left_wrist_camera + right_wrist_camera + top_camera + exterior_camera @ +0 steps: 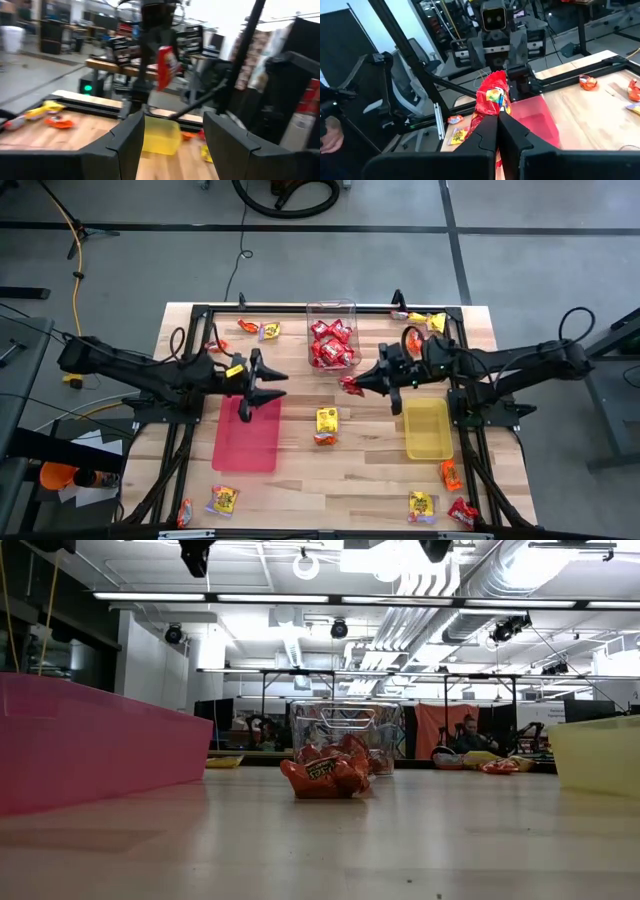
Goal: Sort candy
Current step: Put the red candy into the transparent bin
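My right gripper (358, 385) hovers over the table's middle, just near of the clear tub (332, 308), and is shut on a red candy packet (491, 95). That packet also shows in the left wrist view (167, 62). My left gripper (268, 380) faces it from the left, above the far end of the pink tray (247, 442), open with nothing between its fingers (125, 145). A yellow-and-orange candy packet (327, 423) lies flat on the table between the pink tray and the yellow tray (428, 430); it is also in the low view (325, 772). My right gripper pinches the red packet by one end (493, 109) between its two shut fingers. The fingers lie about level and point toward the table's left. The rest of the packet sticks out past the fingertips, crinkled, lifted clear of the table.
The clear tub holds several red packets (333, 345). Loose candy lies near the far edge (258, 329) (425, 320) and near the front edge (222, 500) (437, 505). Black frame rails (468, 430) run along the table's sides.
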You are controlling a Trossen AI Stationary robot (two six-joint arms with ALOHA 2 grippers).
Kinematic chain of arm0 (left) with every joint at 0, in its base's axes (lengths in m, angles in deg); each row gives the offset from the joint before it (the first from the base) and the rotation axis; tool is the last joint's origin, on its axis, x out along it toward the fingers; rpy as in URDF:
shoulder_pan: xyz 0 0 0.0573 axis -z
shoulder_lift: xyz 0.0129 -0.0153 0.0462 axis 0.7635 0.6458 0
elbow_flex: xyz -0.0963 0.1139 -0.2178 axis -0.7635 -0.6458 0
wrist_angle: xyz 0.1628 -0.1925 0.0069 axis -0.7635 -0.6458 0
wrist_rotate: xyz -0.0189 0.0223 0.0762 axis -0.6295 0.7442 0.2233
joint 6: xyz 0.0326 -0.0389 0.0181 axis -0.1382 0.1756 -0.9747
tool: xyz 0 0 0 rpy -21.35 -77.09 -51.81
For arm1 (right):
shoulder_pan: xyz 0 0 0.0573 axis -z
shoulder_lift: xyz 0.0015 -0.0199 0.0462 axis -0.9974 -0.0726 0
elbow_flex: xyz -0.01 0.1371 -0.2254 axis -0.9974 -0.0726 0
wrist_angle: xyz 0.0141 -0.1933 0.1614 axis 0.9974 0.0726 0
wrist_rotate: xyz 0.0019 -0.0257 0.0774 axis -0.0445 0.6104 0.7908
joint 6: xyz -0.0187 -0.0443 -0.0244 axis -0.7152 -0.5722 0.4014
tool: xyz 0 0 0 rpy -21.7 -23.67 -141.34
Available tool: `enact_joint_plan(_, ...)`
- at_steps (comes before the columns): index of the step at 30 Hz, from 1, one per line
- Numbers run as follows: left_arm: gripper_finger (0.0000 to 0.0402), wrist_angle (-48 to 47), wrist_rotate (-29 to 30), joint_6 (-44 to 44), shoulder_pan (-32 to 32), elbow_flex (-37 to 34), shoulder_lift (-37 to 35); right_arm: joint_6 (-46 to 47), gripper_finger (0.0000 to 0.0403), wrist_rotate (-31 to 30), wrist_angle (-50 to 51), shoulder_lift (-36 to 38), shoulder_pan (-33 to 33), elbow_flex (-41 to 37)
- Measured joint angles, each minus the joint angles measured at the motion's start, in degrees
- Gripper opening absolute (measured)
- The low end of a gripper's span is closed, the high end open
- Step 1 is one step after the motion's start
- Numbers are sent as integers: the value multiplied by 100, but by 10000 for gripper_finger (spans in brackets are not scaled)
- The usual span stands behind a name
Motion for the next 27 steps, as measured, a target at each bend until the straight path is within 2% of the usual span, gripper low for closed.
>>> enact_joint_plan(7, 188, 5, -171, 26, -1, 0, -4, -42, 0, -707, -195, -288, -98, 0)
enact_joint_plan(11, 188, 18, -47, 30, -52, 0, -4, -52, 0, -1480, -176, -453, 330, 178)
enact_joint_plan(15, 188, 39, 86, 35, -140, 0, -4, -46, 0, -1307, -30, -744, 1101, 480)
enact_joint_plan(19, 188, 26, 510, 50, -189, 0, -4, -46, 0, -1054, -19, -1190, 1752, 711)
enact_joint_plan(24, 188, 30, 749, 52, -203, 0, -4, -30, 0, -1045, 43, -1774, 2253, 765)
enact_joint_plan(27, 188, 12, 796, 123, -202, 0, -4, 150, 5, -827, 46, -2092, 2431, 765)
